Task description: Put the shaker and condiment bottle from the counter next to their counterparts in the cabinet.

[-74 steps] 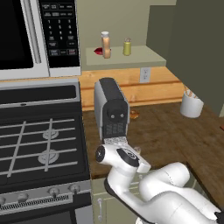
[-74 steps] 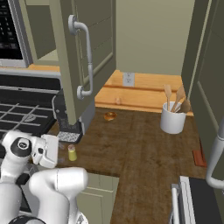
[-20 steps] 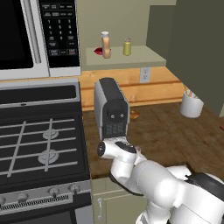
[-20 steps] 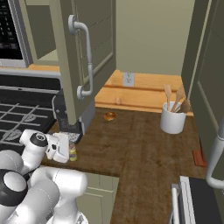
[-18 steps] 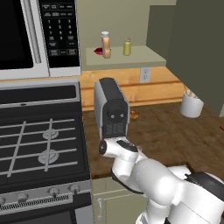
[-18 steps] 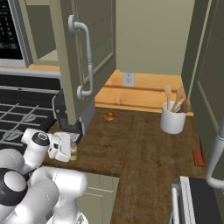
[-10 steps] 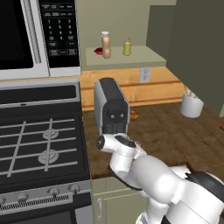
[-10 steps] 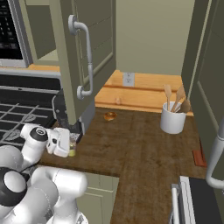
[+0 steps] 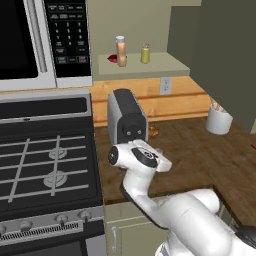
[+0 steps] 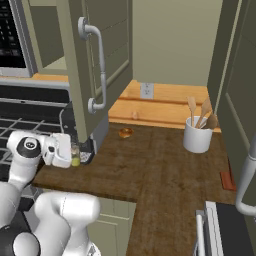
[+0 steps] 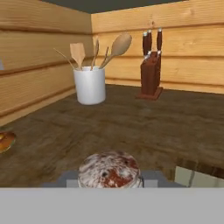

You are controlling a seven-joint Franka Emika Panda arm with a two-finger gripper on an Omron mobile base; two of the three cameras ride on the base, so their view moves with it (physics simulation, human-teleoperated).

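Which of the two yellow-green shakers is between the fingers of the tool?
The shaker on the counter, beside the coffee machine; the tool is shut on it. Its twin stands on the cabinet shelf.

White Panda arm, glossy rounded link shells, dark grey/black discs at the joint ends. Wrist flange shows a dark round cap with a lighter ring. Gripper [image 10: 70,152] body is a boxy white block. No visible cables.

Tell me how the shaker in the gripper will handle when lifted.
The shaker looks rigid, so it probably won't deform in the gripper. Small and squat, it is likely light. Its round body could twist or slip between flat fingers, and would probably roll if dropped on the counter.
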